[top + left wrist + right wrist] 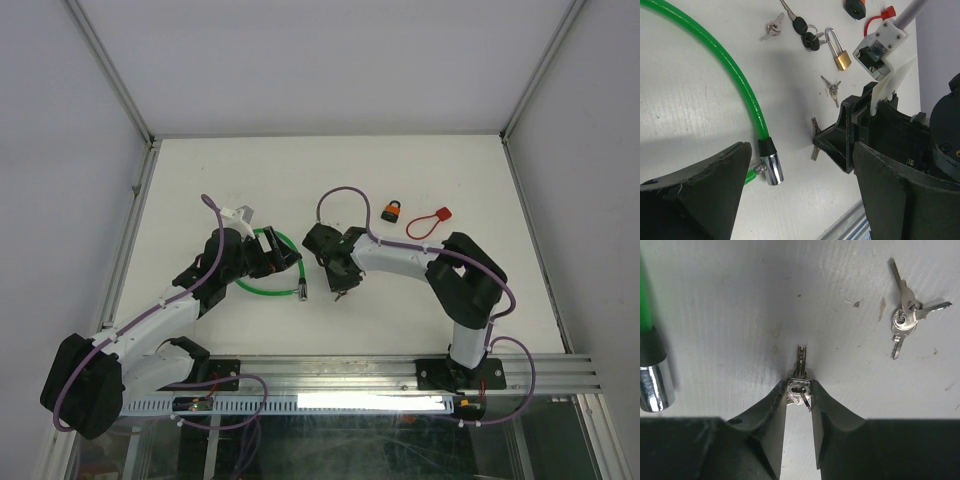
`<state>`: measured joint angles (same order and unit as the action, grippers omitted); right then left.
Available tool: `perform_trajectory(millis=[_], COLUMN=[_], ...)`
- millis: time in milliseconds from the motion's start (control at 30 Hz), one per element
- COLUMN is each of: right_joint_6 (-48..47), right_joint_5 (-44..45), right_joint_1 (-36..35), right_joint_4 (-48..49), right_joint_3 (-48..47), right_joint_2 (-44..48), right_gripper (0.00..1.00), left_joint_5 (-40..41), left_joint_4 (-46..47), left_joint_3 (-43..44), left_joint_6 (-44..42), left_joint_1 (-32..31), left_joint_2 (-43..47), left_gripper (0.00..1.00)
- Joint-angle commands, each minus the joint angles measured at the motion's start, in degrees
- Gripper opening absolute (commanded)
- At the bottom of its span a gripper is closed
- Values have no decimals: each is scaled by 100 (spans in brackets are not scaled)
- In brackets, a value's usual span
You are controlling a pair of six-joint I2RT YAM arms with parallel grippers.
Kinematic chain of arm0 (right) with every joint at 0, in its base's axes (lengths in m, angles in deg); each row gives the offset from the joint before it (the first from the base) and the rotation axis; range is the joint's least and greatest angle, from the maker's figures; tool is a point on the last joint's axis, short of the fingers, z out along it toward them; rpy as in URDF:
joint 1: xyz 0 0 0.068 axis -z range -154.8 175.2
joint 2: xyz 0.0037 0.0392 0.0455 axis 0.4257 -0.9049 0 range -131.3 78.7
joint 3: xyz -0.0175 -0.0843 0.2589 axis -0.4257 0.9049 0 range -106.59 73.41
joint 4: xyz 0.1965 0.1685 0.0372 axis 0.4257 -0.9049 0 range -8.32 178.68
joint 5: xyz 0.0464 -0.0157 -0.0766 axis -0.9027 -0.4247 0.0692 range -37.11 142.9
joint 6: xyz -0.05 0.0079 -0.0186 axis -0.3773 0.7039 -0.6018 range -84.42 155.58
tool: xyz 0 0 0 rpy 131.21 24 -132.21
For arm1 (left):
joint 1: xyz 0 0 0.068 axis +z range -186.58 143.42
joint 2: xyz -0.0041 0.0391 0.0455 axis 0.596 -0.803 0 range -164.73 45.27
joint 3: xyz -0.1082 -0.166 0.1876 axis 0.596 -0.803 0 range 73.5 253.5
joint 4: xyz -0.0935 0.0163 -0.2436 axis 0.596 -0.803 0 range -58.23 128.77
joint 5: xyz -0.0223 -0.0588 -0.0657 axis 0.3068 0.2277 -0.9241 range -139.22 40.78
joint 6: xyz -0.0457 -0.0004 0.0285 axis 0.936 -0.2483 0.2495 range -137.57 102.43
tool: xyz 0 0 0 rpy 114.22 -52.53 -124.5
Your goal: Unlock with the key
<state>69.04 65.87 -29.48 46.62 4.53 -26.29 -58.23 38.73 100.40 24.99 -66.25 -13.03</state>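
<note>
Clearly the right hand is clenched on the bow of a small silver key, with the blade sticking out past the fingertips, low over the white desk. It is around mid-desk, nearer the near edge. Any stamp on the key is too small to read. Toward the left edge lies the green cable lock, its chrome barrel near the key but apart from it. The left hand hangs released over the cable's loop.
</note>
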Motion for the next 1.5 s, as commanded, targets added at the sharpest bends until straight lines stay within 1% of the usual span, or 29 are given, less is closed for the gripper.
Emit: perform_trajectory(millis=[0, 67, 233, 400, 633, 833, 1000, 1033, 1100, 1267, 1467], right_joint_6=[-50, -52, -124, -423, -615, -772, -830, -827, -827, -937, -963], right_joint_5=[78, 53, 23, -283, -460, -616, -588, -561, -472, -333, -56], right_joint_1=[26, 27, 18, 18, 18, 18, 18, 18, 23, -52, -220], right_joint_4=[177, 204, 390, 1062, 1976, 2837, 3017, 2968, 2736, 1805, 1045], right_joint_3=[36, 72, 224, 592, 1044, 1556, 1670, 1656, 1560, 913, 288], right_joint_2=[-264, -257, 19, 565, 1084, 1603, 1794, 1784, 1676, 1080, 554], right_gripper=[25, 20, 13, 11, 5, 2, 0, 2, 10, 22, 32], left_joint_5=[-108, -138, -221, -456, -628, -869, -900, -900, -888, -722, -287], left_joint_4=[161, 161, 236, 497, 780, 1385, 1480, 1480, 1480, 1306, 871], left_joint_3=[247, 250, 231, 196, 105, -125, -149, -157, -168, -185, -139], left_joint_6=[-23, -12, 44, 207, 432, 795, 849, 856, 859, 787, 685], left_joint_1=[-48, -39, -48, -47, -43, -48, -48, -48, -45, -48, -47], left_joint_2=[116, 117, 109, 49, 51, -76, -172, -168, -149, -91, 38], left_gripper=[85, 85, 85, 84, 83, 80, 80, 80, 80, 81, 83])
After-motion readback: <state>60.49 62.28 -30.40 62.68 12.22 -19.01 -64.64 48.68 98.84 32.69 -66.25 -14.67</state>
